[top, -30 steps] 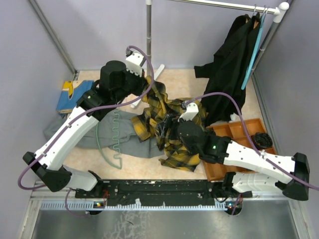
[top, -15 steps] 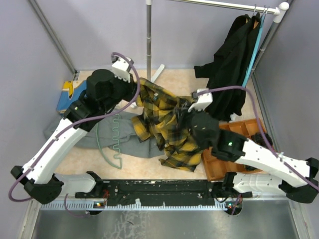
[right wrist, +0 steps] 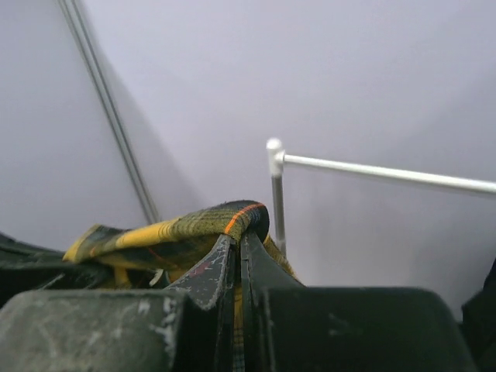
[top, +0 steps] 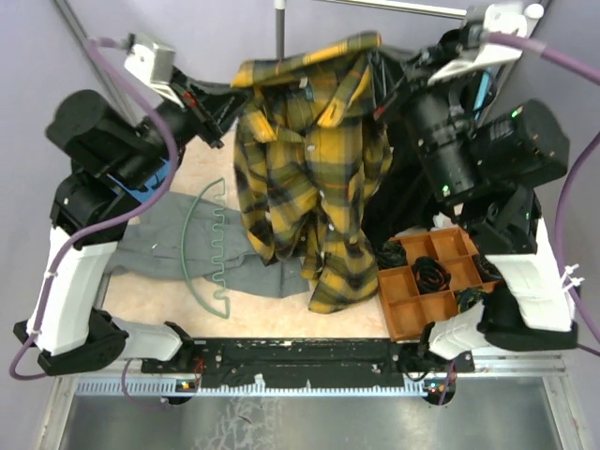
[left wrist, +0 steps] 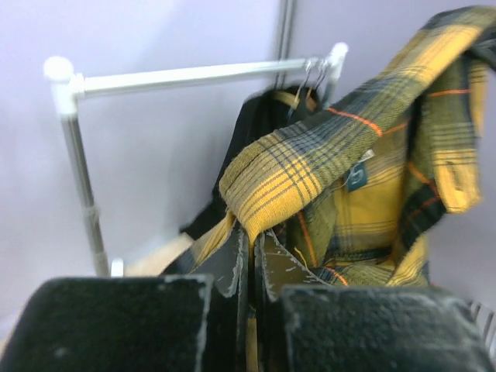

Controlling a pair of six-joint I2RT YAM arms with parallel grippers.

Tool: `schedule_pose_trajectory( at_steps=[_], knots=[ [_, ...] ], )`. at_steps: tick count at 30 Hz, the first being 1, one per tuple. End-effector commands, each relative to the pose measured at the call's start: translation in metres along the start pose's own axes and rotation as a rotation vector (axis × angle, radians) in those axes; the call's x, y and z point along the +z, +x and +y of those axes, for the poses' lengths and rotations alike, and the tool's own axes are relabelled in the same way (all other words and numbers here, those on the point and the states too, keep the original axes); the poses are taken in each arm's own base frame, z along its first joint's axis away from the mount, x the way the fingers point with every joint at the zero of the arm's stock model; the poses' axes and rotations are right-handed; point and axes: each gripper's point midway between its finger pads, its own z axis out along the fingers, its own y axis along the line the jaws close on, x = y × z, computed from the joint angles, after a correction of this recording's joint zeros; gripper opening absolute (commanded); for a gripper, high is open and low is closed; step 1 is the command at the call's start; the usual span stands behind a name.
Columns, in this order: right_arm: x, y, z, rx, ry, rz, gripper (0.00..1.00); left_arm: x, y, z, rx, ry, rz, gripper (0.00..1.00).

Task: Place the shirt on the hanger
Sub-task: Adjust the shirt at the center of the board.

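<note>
Shirt now hoisted and spread | your left gripper and right gripper each clamp its top edge | hanger lies below, long axis near-to-far, nearer your left arm.

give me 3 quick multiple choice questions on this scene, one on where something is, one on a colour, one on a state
1. The plaid shirt is: A held up by the left tool and right tool; B lying flat; C folded.
2. The wavy-barred hanger is: A inside the shirt; B lying on the grey garment; C in the right tool.
3. The shirt's plaid is: A yellow and dark; B red and white; C plain blue.
Answers: 1 A, each wrist view shows fabric clamped in its tool. 2 B, the top view shows it there. 3 A, seen in every view.
</note>
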Motion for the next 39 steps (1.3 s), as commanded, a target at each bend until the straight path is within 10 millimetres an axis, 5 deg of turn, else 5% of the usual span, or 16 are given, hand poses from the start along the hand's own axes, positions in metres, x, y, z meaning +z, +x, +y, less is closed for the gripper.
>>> schedule_pose_trajectory(
  at_steps=[1, 4, 6, 9, 13, 20, 24, 27, 30, 34, 39],
  knots=[
    [0.011, -0.056, 0.012, -0.126, -0.080, -0.121, 0.00, -0.003, -0.042, -0.026, 0.031, 0.141, -0.087, 0.00],
    [0.010, -0.053, 0.015, -0.119, -0.096, -0.104, 0.00, -0.005, -0.040, -0.035, 0.016, 0.189, -0.080, 0.00],
    [0.008, -0.018, 0.018, -0.138, -0.104, -0.011, 0.00, -0.010, -0.021, -0.038, -0.010, 0.204, -0.032, 0.00],
    [-0.010, 0.062, 0.018, -0.157, -0.107, 0.210, 0.00, -0.008, 0.054, -0.032, -0.061, 0.190, 0.130, 0.00],
    [-0.063, 0.171, -0.001, -0.146, -0.076, 0.506, 0.00, -0.025, 0.136, -0.015, -0.109, 0.102, 0.288, 0.00],
    [-0.134, 0.268, -0.053, -0.076, 0.066, 0.769, 0.00, -0.048, 0.262, -0.008, -0.245, 0.040, 0.558, 0.00],
    [-0.156, 0.322, -0.087, -0.074, 0.147, 0.907, 0.00, -0.054, 0.306, -0.001, -0.277, -0.008, 0.612, 0.00],
    [-0.160, 0.346, -0.108, -0.051, 0.190, 0.952, 0.00, -0.054, 0.326, -0.004, -0.290, 0.017, 0.634, 0.17],
    [-0.158, 0.354, -0.105, 0.007, 0.147, 0.976, 0.06, -0.057, 0.332, 0.005, -0.270, -0.032, 0.659, 0.33],
    [-0.155, 0.348, -0.103, 0.014, 0.133, 0.956, 0.40, -0.070, 0.313, 0.049, -0.179, -0.269, 0.624, 0.72],
    [-0.153, 0.332, -0.099, 0.035, 0.097, 0.898, 0.53, -0.102, 0.302, 0.101, -0.178, -0.475, 0.594, 0.89]
  ],
)
